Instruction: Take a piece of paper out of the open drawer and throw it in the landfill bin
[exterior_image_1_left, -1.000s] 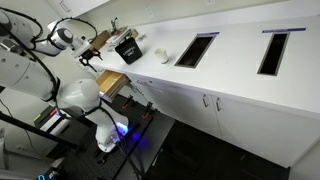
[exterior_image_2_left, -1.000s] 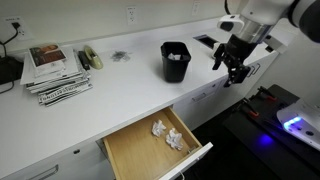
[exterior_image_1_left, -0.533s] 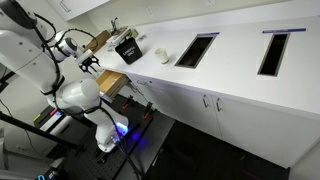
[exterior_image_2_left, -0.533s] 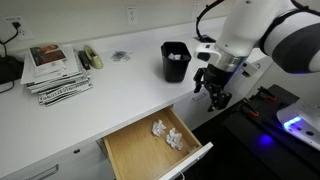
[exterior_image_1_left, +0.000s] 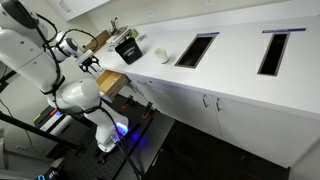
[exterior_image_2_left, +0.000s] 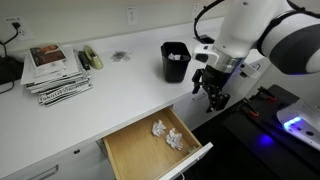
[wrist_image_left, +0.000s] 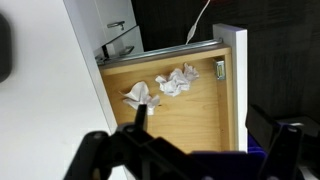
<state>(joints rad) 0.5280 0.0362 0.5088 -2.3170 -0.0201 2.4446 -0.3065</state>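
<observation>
The drawer (exterior_image_2_left: 135, 152) stands open below the counter, with a white front and a tan wooden inside; it also shows in an exterior view (exterior_image_1_left: 110, 81) and in the wrist view (wrist_image_left: 190, 112). Two crumpled pieces of paper (exterior_image_2_left: 158, 128) (exterior_image_2_left: 176, 138) lie in it, and the wrist view shows them as well (wrist_image_left: 139, 95) (wrist_image_left: 178, 80). My gripper (exterior_image_2_left: 214, 94) hangs open and empty in the air, above and to the side of the drawer's front; it also shows in the wrist view (wrist_image_left: 200, 130). Two rectangular bin openings (exterior_image_1_left: 196, 49) (exterior_image_1_left: 272, 52) are cut into the countertop.
A black container (exterior_image_2_left: 175, 60) stands on the white counter (exterior_image_2_left: 110, 85), and a stack of magazines (exterior_image_2_left: 55, 72) lies further along it. A brown box (exterior_image_1_left: 100, 40) sits at the counter's end. A robot base with blue light (exterior_image_2_left: 298, 125) stands on a black table.
Since one second ago the arm has swung along the counter's edge and lowered toward the open drawer. Over the last half second nothing has visibly moved.
</observation>
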